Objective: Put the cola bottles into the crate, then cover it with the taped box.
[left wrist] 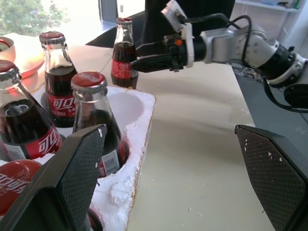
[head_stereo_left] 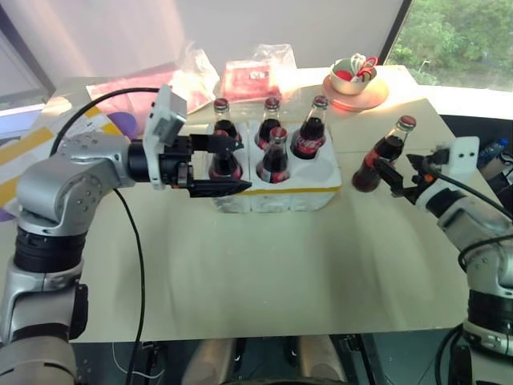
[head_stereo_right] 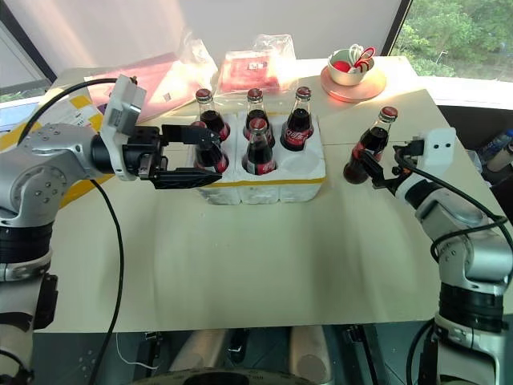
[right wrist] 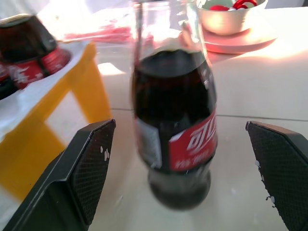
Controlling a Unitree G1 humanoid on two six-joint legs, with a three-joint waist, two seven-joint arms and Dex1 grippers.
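Glass cola bottle (head_stereo_left: 383, 155), the sixth, stands upright, cap skyward, on the table (head_stereo_left: 264, 265) at three o'clock of the foam crate (head_stereo_left: 276, 186), right gripper (head_stereo_left: 403, 178) fingers apart beside it, so next comes closing in and lifting toward the empty well

This looks like a test room or lab beside a big window (head_stereo_left: 457, 40) with green trees outside. A plain beige table (head_stereo_right: 264, 265) stands in the middle, loose black cables (head_stereo_left: 132, 265) hang near it, and shelves (left wrist: 274, 5) are seen at the right side.
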